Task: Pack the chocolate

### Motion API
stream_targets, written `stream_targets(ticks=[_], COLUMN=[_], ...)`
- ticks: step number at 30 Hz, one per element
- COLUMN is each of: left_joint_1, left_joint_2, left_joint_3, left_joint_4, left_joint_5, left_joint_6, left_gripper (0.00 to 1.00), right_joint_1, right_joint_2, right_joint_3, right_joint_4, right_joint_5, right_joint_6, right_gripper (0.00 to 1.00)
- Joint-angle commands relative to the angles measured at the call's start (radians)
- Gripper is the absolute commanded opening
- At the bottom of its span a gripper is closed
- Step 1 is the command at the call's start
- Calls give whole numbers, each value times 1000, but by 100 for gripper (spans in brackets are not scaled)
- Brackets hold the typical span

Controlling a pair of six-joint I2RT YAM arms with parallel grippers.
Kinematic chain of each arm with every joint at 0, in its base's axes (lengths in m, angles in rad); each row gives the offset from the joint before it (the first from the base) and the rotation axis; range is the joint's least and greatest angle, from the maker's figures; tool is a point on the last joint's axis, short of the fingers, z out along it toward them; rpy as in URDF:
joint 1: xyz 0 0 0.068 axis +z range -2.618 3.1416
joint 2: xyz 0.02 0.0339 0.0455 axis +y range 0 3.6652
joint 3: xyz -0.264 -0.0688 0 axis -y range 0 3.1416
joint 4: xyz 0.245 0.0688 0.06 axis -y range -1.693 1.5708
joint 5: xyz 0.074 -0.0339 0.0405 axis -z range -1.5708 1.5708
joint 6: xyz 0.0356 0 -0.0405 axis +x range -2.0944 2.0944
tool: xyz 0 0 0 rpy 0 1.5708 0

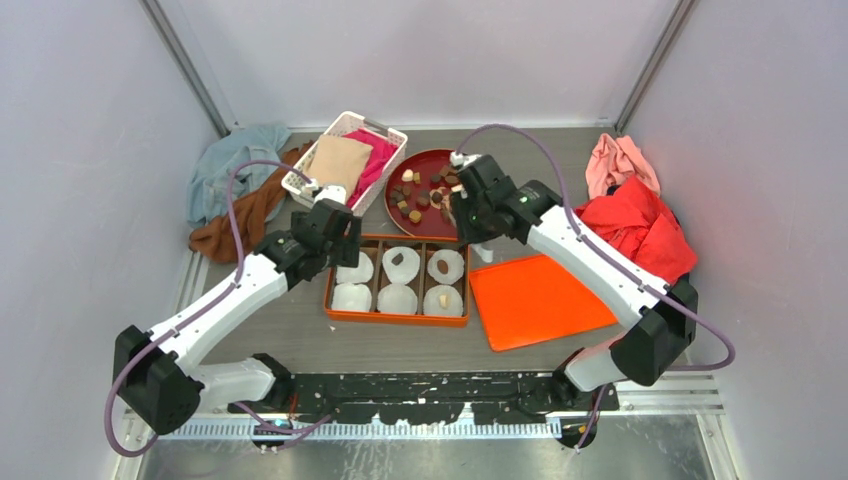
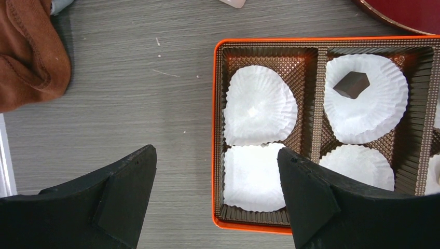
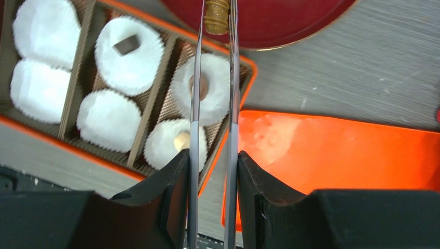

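Note:
An orange box [image 1: 328, 290] holds six white paper cups. Three cups hold chocolate: a dark block [image 1: 397, 259] [image 3: 127, 45], a round brown piece [image 1: 443, 267] and a cream piece [image 1: 443, 299]. A red plate [image 1: 412, 158] behind the box carries several loose chocolates. My right gripper [image 1: 463, 212] [image 3: 212, 161] is shut on thin metal tongs [image 3: 232, 104]. The tong tips pinch a caramel chocolate [image 3: 217, 15] over the plate's near part [image 3: 290, 21]. My left gripper [image 1: 340, 235] [image 2: 215, 155] is open and empty above the box's left end [image 2: 217, 129].
An orange lid [image 1: 540, 298] [image 3: 337, 150] lies flat to the right of the box. A white basket [image 1: 345, 125] with tan and pink cloth stands back left. Blue and brown cloths [image 1: 235, 180] [image 2: 28, 52] lie far left. Red and pink cloths [image 1: 640, 215] lie far right.

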Motion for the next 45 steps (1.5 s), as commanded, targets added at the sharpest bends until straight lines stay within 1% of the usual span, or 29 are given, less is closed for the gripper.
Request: stream_targets(ticks=[1, 10, 15, 19, 24, 30, 36, 45], left_joint_1=[9, 61, 63, 64, 63, 64, 64, 63], left_joint_2=[8, -31, -27, -27, -28, -30, -29, -27], left_joint_3=[33, 26, 25, 20, 19, 14, 13, 10], left_joint_4=[3, -6, -5, -1, 0, 2, 7, 6], left_joint_5=[-58, -51, -49, -45, -39, -38, -32, -31], left_joint_6=[-2, -20, -20, -20, -18, -18, -18, -17], left_gripper=[87, 87, 87, 87, 87, 87, 87, 87], right_joint_1=[88, 250, 304, 344, 349, 350, 350, 350], right_joint_2=[-25, -43, -36, -13, 6, 39, 52, 52], right_joint_3=[19, -31, -78, -100, -145, -165, -167, -166], right_joint_4=[-17, 15, 68, 93, 134, 131, 138, 131], right_joint_5=[-28, -102, -202, -194, -190, -196, -194, -205], right_joint_6=[7, 72, 114, 132, 148, 143, 142, 141], right_gripper=[24, 24, 24, 24, 24, 26, 37, 43])
